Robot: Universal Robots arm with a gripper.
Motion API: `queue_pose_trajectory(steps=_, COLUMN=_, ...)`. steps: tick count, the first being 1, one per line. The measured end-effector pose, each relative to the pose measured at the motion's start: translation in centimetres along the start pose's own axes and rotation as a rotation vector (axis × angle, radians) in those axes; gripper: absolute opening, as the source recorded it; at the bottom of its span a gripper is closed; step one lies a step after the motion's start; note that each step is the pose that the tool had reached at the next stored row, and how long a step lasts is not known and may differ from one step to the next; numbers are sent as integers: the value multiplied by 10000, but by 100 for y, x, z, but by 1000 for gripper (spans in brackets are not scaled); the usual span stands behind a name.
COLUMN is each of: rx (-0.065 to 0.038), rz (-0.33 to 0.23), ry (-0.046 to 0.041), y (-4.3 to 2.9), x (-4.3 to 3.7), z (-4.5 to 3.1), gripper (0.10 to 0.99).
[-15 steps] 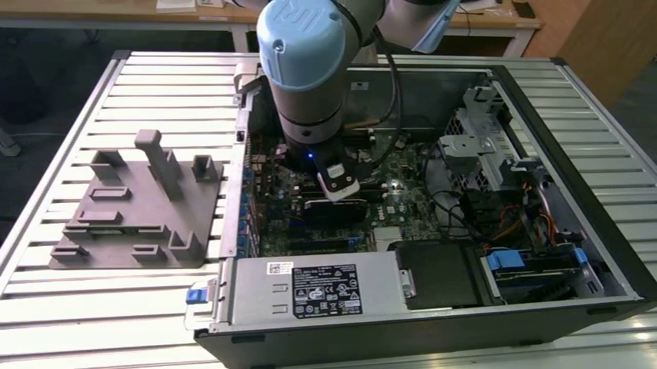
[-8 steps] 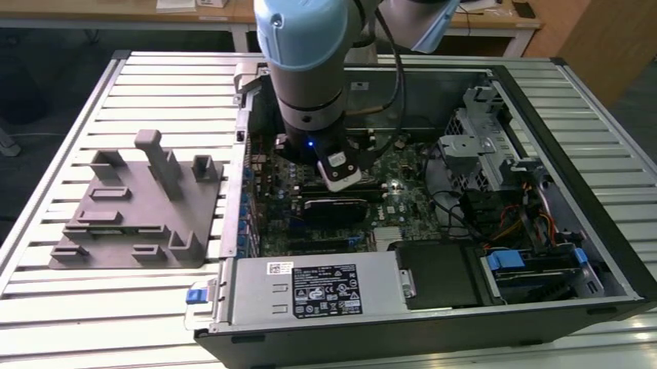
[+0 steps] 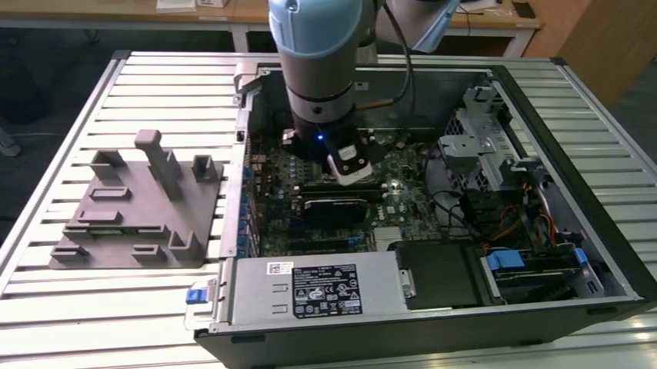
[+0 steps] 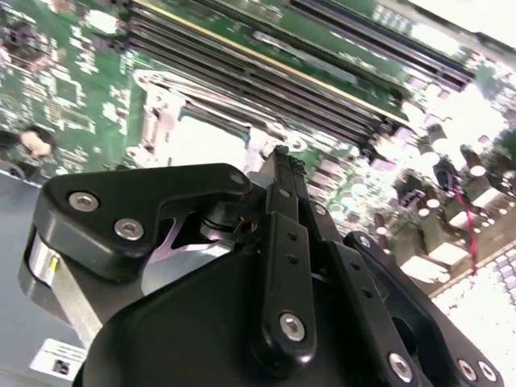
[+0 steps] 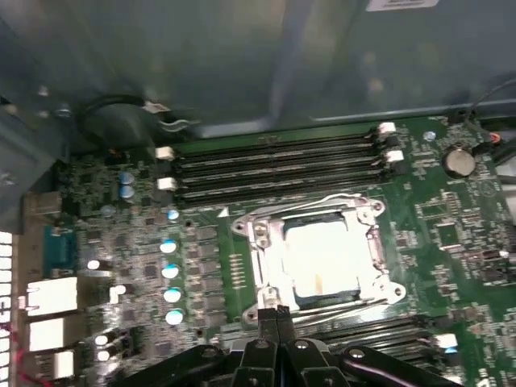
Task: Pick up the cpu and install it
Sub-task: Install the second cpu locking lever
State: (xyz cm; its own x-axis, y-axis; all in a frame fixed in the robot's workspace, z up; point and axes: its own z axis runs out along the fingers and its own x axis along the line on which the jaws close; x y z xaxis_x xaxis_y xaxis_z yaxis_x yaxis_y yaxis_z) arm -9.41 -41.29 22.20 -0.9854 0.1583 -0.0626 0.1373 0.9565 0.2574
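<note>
First wrist view: cpu (image 5: pixel 321 256) sits in its socket just beyond the pressed-together, empty tool (image 5: pixel 277 310).

Cpu (image 5: pixel 322 254) top pale shiny metal; tool (image 5: pixel 278 316) matt black.

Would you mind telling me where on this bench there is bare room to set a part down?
The slatted aluminium table is bare behind the grey plastic fixture and in front of it, beside the open black computer case. Inside the case it is crowded: the green motherboard, cables, the silver power supply box, and the gripper over the socket.
</note>
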Motion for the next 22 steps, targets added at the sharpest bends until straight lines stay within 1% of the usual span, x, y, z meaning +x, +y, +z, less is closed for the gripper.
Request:
queue_pose_trajectory(steps=4, rx=91, rz=-5, ry=-1, y=21, x=-124, z=14, gripper=106)
queue_pose_trajectory(steps=6, rx=129, rz=-8, ry=-3, y=38, x=-173, z=22, gripper=106)
queue_pose_trajectory(steps=9, rx=185, rz=-13, ry=-8, y=75, x=-227, z=34, gripper=106)
queue_pose_trajectory(steps=12, rx=281, rz=-22, ry=-19, y=118, x=-267, z=49, gripper=106)
queue_pose_trajectory(steps=15, rx=434, rz=-36, ry=-33, y=159, x=-305, z=63, gripper=106)
queue_pose_trajectory(steps=17, rx=544, rz=-40, ry=-29, y=199, x=-320, z=77, gripper=106)
queue_pose_trajectory(steps=22, rx=816, rz=-49, ry=16, y=320, x=-341, z=121, gripper=106)
